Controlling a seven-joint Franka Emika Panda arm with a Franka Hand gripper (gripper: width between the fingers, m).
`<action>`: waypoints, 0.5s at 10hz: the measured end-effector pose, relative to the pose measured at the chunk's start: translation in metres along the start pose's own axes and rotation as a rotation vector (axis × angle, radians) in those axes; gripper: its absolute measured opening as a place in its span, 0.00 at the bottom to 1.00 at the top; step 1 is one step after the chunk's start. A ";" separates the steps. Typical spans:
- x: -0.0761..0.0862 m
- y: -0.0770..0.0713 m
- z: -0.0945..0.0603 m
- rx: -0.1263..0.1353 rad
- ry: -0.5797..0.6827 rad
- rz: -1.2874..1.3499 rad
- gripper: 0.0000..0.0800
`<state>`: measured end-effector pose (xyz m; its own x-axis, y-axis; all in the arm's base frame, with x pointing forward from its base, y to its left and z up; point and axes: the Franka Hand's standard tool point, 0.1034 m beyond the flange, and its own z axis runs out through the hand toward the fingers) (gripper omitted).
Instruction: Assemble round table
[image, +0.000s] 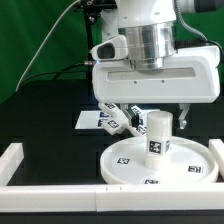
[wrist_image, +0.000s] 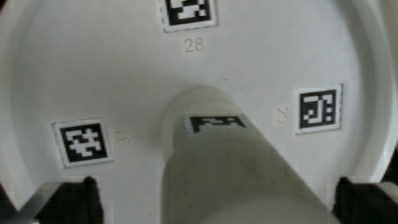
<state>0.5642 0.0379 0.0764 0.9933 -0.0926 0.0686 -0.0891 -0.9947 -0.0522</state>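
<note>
Exterior view: the gripper (image: 158, 118) hangs over the short thick cylinder (image: 157, 137), which stands upright near the middle of the round disc (image: 118, 168). The flat-armed piece (image: 122, 117) lies at ten o'clock.

Wrist view: the fingers (wrist_image: 71, 200) are spread, holding nothing, on both sides of the cylinder. I would centre it first, then close gently and keep it upright.

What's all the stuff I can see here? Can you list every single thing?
wide rimmed round white plastic disc: one, white, flat on the table, under the gripper.
short thick white plastic cylinder: one, white, upright on the disc's middle.
smaller flat-armed white plastic piece: one, white, behind the disc.
black-and-white square tags: several, on the parts.
marker board: one, white, flat behind the disc.
long white border rails: three stretches, white, along the table's edges.
black table: one, black, under everything.
robot arm: one, white and silver, above the cylinder.
gripper: one, white body, open, dark fingers either side of the cylinder.
</note>
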 end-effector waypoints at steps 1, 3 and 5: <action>0.002 -0.002 -0.001 -0.011 0.005 -0.215 0.81; 0.004 0.000 -0.001 -0.011 0.005 -0.342 0.81; 0.004 0.003 -0.001 -0.020 0.002 -0.465 0.81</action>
<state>0.5682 0.0348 0.0779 0.9280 0.3636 0.0817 0.3646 -0.9312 0.0036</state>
